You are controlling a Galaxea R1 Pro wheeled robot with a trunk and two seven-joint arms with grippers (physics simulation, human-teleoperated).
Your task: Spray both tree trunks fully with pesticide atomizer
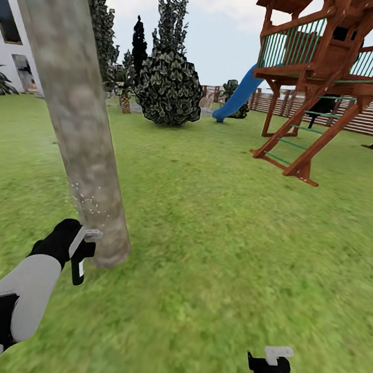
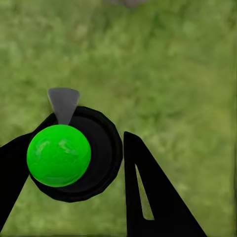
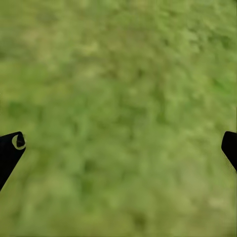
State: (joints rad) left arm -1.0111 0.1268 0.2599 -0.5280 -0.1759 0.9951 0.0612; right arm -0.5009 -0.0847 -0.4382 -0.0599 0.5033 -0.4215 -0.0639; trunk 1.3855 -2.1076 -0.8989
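left gripper (image 1: 76,251): clamped on the pesticide atomizer (image 1: 80,255), held just beside the base of the tree trunk (image 1: 81,128); black fingers (image 2: 148,197) sit either side of the bottle in the left wrist view.
pesticide atomizer: off the grass, in the left gripper; dark body with white band hangs down, light grey trigger head at the top points at the trunk. In the left wrist view it shows end-on as a black round with a bright green disc (image 2: 59,155) and a grey wedge, probably the nozzle, though the render is coarse.
spray: small white specks (image 1: 90,204) on and beside the lower trunk, just above the nozzle.
tree trunk: thick, pale, mottled; runs from the lawn (image 1: 216,239) near the left gripper up to the upper left corner of the head view.
right gripper (image 1: 273,364): low over the grass at the bottom edge of the head view, well apart from trunk and bottle; fingertips (image 3: 12,145) spread wide, nothing between them.
background: wooden play tower (image 1: 325,68) with blue slide (image 1: 238,95), dark bush (image 1: 169,87), slat fence (image 1: 371,117), white house (image 1: 16,38).
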